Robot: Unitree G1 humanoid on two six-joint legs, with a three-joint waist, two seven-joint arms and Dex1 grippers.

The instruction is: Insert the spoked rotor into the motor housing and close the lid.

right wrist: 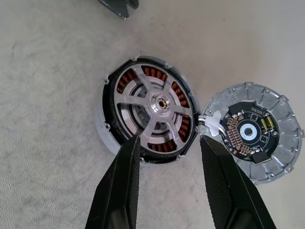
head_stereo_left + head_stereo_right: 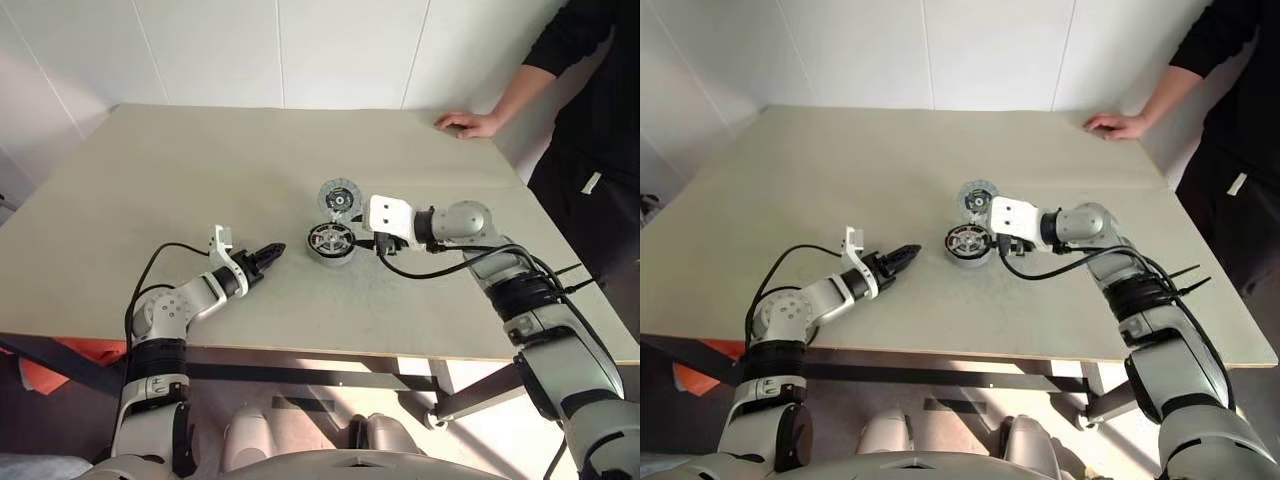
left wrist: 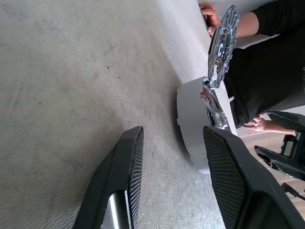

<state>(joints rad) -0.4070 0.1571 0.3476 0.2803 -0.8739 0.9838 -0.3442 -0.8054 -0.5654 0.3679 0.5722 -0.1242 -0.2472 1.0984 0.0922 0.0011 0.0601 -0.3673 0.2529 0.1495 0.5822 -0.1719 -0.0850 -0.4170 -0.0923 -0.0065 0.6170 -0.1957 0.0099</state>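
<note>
At lower left of the head view, my left end effector (image 2: 275, 249) lies low over the pale surface (image 2: 200, 170), its black fingers (image 3: 125, 176) spread with nothing between them, tips aimed toward the frame's centre. Just right of it, at centre, sits the motor housing (image 2: 331, 243), the spoked rotor (image 1: 157, 106) lying inside its copper-wound ring. The lid (image 2: 339, 197) lies open-faced just above the housing, joined by pale wires. My right end effector (image 1: 167, 143), right of centre, hovers at the housing, fingers parted and empty. A person's hand (image 2: 468, 123) rests on the surface's upper-right corner.
</note>
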